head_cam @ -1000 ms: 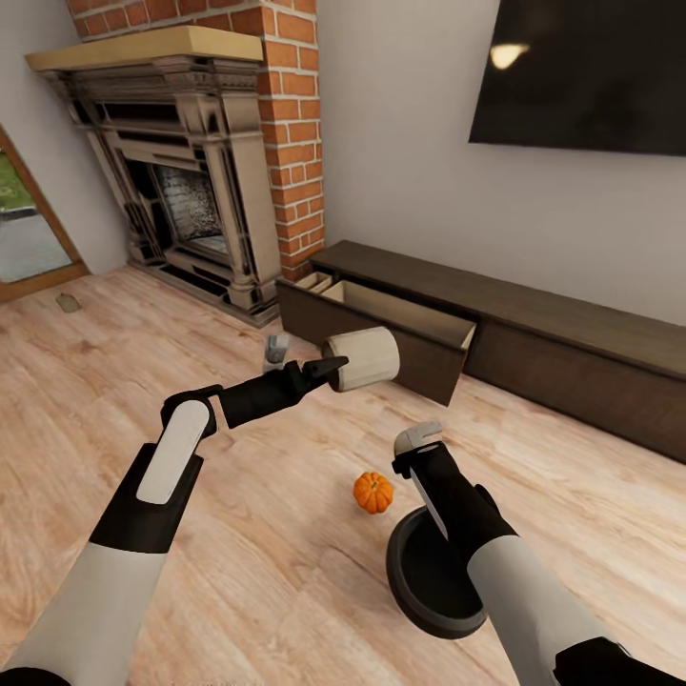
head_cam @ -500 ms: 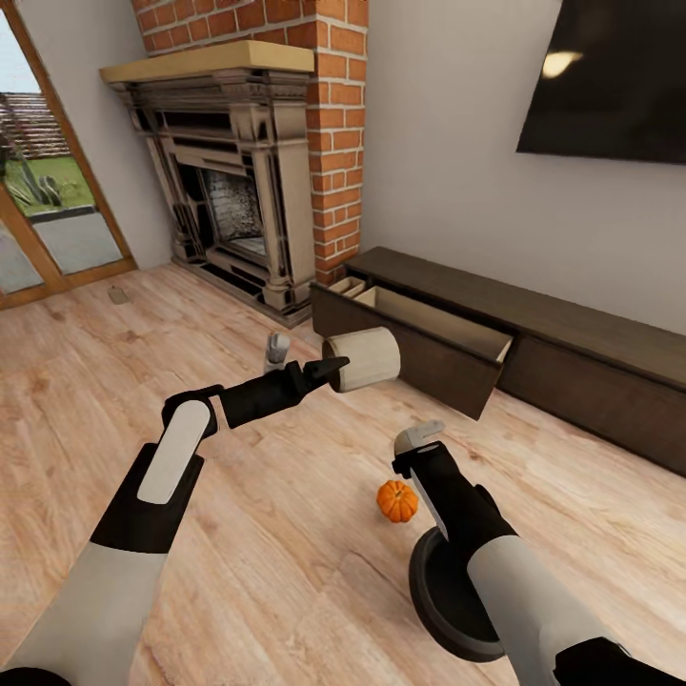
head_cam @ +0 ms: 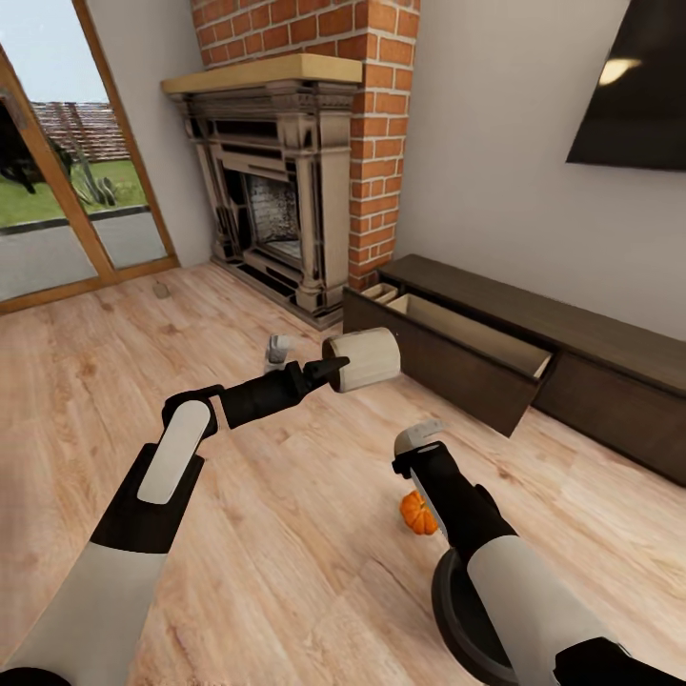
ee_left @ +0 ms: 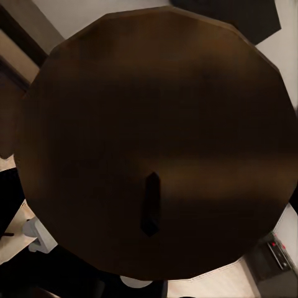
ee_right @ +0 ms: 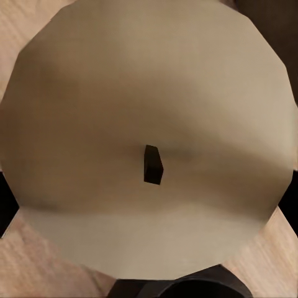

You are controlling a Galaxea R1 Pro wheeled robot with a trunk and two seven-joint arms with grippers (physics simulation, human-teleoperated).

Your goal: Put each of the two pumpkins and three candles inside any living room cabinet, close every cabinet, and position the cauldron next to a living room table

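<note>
The right arm's end effector [head_cam: 419, 440] is turned away in the head view, so its grip is hard to read there; its wrist view shows a pale candle top [ee_right: 149, 139] with a dark wick close up, which suggests it holds a candle, though I cannot tell for certain. The left end effector [head_cam: 329, 367] is clamped on a candle [head_cam: 365, 358] lying sideways in the air, its top seen dark in shadow [ee_left: 155, 143] from the wrist. A pumpkin [head_cam: 416, 512] sits on the wood floor [head_cam: 286, 534], half hidden behind the right forearm. The cauldron [head_cam: 462, 610] is cut off at the lower edge. The cabinet [head_cam: 534, 333] stands along the wall with a drawer [head_cam: 457, 357] pulled open. Since earlier the camera has swung left: fireplace [head_cam: 286, 191] and glass door [head_cam: 67, 219] show further in.
</note>
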